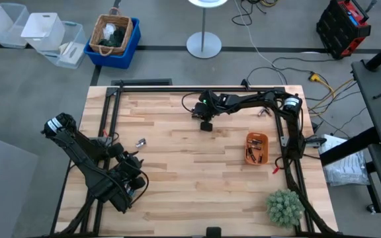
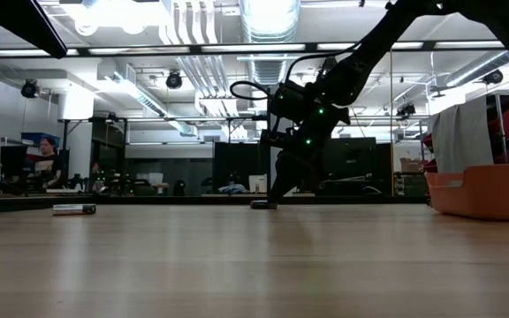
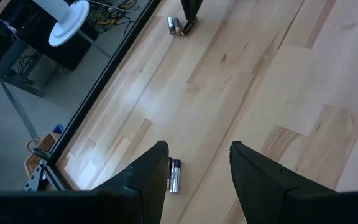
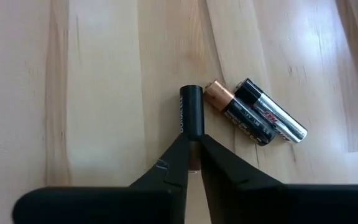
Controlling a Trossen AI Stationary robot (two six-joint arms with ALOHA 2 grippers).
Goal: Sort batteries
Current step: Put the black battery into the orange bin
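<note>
Black fingers of the right end effector [image 4: 192, 152] pinch one end of a dark battery [image 4: 191, 111] lying on the bench [image 1: 177, 145], upper centre of the high view. Just beside it lie two more batteries [image 4: 257, 113], touching each other. Lower left, the left end effector [image 3: 197, 171] is spread, near another battery pair [image 3: 174, 175]. An orange tray [image 1: 256, 148] sits at right.

My left hand [image 3: 194, 168] hangs over the wooden bench [image 3: 247, 93] with its two dark fingers [image 3: 148, 171] spread apart and nothing between them. A battery [image 3: 174, 175] lies on the boards just beside one finger. Far across the bench, two more batteries [image 3: 174, 25] lie together, with the tip of the other hand [image 3: 189, 15] touching down right beside them.
</note>
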